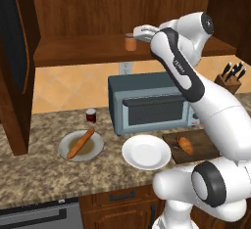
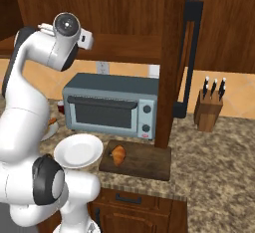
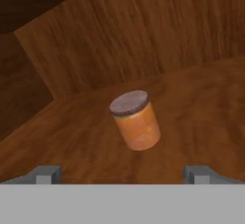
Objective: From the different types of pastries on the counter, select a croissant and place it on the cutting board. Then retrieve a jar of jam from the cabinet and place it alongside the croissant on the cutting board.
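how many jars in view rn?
2. Orange jar of jam stands on the cabinet shelf, ahead of the open gripper. Small dark red jar sits on the counter behind the baguette plate. Others could be hidden.

Even, soft rendered light; the dark reddish-brown wooden wall cabinet interior looks dim; hand view slightly blurry.

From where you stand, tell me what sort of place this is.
A home kitchen, rendered in simulation by the look of it. A toaster oven sits on a granite-look counter, a knife block stands beside it, and a wooden wall cabinet hangs above.
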